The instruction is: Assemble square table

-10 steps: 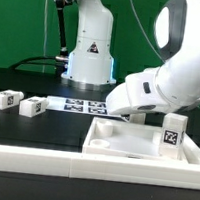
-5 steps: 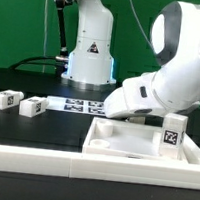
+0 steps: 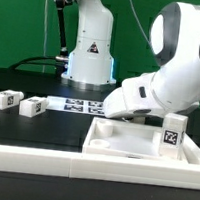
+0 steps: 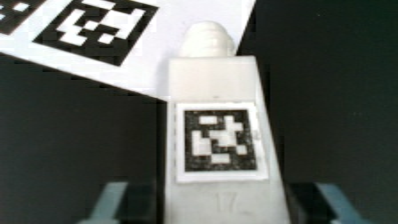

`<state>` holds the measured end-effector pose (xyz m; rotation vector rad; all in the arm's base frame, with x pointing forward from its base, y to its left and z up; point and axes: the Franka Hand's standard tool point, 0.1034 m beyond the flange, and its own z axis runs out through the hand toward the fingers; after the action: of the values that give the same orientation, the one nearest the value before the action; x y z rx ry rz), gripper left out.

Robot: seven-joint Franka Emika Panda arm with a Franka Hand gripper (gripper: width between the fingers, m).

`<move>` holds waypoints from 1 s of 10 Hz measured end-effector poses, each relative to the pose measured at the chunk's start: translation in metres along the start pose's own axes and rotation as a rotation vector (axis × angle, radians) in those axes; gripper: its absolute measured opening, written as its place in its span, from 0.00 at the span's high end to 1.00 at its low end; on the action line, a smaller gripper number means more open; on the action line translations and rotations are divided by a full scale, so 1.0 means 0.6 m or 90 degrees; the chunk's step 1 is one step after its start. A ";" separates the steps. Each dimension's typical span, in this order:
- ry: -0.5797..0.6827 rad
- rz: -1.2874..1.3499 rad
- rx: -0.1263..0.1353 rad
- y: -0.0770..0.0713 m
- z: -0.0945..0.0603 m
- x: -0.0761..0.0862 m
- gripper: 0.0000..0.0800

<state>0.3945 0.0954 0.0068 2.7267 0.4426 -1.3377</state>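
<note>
In the wrist view a white table leg [image 4: 217, 110] with a black-and-white tag lies lengthwise on the black table. My gripper [image 4: 222, 205] straddles its near end, one finger [image 4: 118, 203] on each side, with a dark gap between each finger and the leg. In the exterior view my gripper [image 3: 115, 109] is down at the table behind the white square tabletop [image 3: 104, 149], and this leg is hidden there. Another tagged leg [image 3: 172, 133] stands upright at the tabletop's right end. Two more legs [image 3: 2, 99] [image 3: 32, 105] lie at the left.
The marker board [image 3: 82, 107] lies just beyond the leg and also shows in the wrist view [image 4: 80, 30]. A long white rail [image 3: 80, 172] borders the front of the black surface. The robot base [image 3: 90, 52] stands at the back.
The arm shifted slightly between one second and half a second ago, then stayed still. The legs and tabletop have not moved.
</note>
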 end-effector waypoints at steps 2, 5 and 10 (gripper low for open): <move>0.000 0.000 0.000 0.000 0.000 0.000 0.64; 0.005 0.002 0.004 0.005 -0.008 -0.002 0.64; 0.001 -0.031 0.054 0.065 -0.090 -0.079 0.64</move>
<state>0.4198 0.0576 0.0750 2.8030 0.4659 -1.3965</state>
